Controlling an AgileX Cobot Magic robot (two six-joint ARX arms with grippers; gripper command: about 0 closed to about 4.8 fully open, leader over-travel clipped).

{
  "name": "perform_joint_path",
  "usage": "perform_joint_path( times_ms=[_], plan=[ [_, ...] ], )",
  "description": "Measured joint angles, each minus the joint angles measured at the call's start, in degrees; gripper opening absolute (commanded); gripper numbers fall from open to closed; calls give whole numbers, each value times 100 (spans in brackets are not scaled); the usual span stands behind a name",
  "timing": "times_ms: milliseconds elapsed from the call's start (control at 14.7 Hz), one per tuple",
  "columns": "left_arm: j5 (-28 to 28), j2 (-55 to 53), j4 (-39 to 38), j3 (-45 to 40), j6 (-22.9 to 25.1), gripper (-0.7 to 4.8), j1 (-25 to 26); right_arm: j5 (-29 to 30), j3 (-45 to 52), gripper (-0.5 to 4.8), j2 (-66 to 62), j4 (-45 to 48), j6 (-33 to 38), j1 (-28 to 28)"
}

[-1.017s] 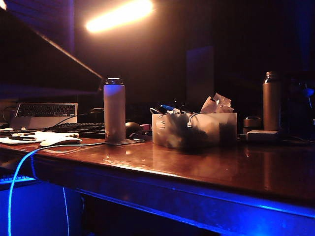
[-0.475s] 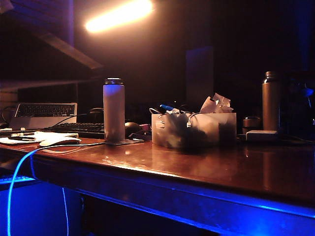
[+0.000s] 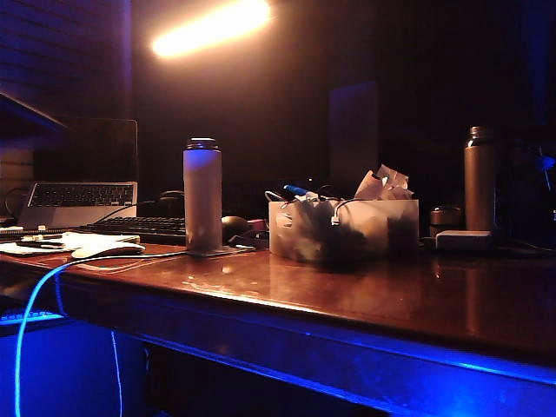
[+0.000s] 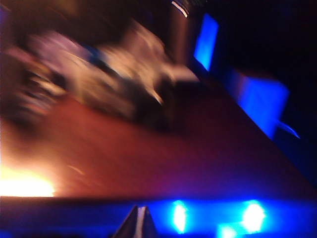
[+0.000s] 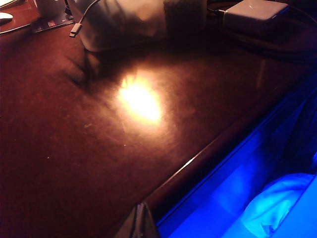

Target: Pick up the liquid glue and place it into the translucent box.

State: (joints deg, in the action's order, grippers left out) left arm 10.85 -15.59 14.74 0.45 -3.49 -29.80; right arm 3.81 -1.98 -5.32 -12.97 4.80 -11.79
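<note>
Nearest the exterior camera: the bare front edge of the bench (image 3: 365, 304), glossy dark wood with strong glare. Neither arm shows clearly in that view.

Left end effector (image 4: 139, 223): only the tips show at the frame edge, pressed together, clenched on nothing. Its wrist view is heavily smeared, so detail there is unreliable.

Right end effector (image 5: 140, 223): tips likewise meet at a point, clenched and empty, above the bench's front edge.

Mid bench: the translucent box (image 3: 343, 228), frosted, with cables and crumpled paper (image 3: 382, 183) above its rim. A blue-tipped item (image 3: 295, 189) lies across the rim at the box's left end. Judgement: this is the liquid glue's cap, so the glue looks already in the box; the body is not resolvable in this light.

Beside the box: a greyish-white flask (image 3: 202, 197) to its left, a small white block (image 3: 463, 240) and a tall dark metal bottle (image 3: 479, 178) to its right. Far left: keyboard (image 3: 139, 228) and laptop (image 3: 78, 202).

Risks, as judgement:
- Glue rests high on clutter; it could roll off the rim if cables shift.
- Blur, dimness and glare could cause misidentifying the flask as the target.
- Any re-approach by a clenched end effector could snag cables and drag the box.
</note>
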Motion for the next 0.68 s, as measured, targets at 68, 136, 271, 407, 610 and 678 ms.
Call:
perform_joint_path(
  times_ms=[68, 136, 271, 407, 610, 678],
  plan=[
    [15, 321, -138, 0, 0, -6, 197, -11, 0, -1, 0, 0, 0, 0],
    [9, 769, -385, 0, 2, -6, 553, -15, 0, -1, 0, 0, 0, 0],
    [22, 1167, -955, 0, 7, -6, 876, -15, 0, -1, 0, 0, 0, 0],
    [4, 1545, -1578, 0, 24, -6, 1086, -15, 0, -1, 0, 0, 0, 0],
    [-568, 1541, -1862, 0, 249, -6, 1084, -15, 0, -1, 0, 0, 0, 0],
    [-894, 1541, -1971, 0, 472, -6, 1086, -17, 0, -1, 0, 0, 0, 0]
  ],
)
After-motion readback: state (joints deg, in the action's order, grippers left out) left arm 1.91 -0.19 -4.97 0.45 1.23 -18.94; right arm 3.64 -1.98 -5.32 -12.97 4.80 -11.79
